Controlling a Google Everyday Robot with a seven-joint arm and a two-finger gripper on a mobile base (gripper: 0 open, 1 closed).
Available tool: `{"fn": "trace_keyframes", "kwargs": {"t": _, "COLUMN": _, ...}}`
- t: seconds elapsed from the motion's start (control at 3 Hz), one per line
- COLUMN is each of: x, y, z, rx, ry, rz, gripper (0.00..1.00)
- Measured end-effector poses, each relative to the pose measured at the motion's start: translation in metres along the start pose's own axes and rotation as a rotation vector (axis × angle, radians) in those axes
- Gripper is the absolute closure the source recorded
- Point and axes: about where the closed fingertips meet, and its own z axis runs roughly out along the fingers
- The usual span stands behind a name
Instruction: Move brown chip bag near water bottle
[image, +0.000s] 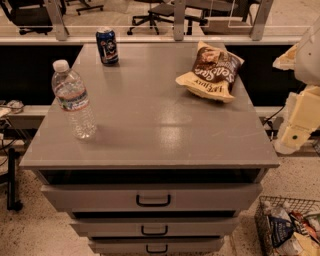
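Since the brown chip bag (212, 70) lies flat on the far right part of the grey drawer cabinet (150, 125), and the gripper (296, 127) hangs off the cabinet's right side, just beyond the edge and nearer than the bag, your first reach goes left and toward the far side. The gripper is open, and it holds nothing. The bag sits skewed. Its long axis seems to run from far left to near right, with the near right corner close to the cabinet's right edge, so that corner is the part nearest the gripper. The water bottle (74, 100) stands upright by the left edge, toward the near side and well apart from the bag, so your carry will be a long diagonal across the bare top. A dark blue drink can (107, 46) stands at the far left, away from that line. A wire basket (290, 225) sits on the floor at the near right, below the gripper.
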Motion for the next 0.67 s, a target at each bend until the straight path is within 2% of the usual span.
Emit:
{"fn": "trace_keyframes", "kwargs": {"t": 0.33, "x": 0.000, "y": 0.000, "z": 0.000, "rx": 0.000, "ry": 0.000, "rz": 0.000, "gripper": 0.00}}
{"fn": "trace_keyframes", "kwargs": {"t": 0.67, "x": 0.002, "y": -0.016, "z": 0.014, "rx": 0.031, "ry": -0.026, "rz": -0.010, "gripper": 0.00}}
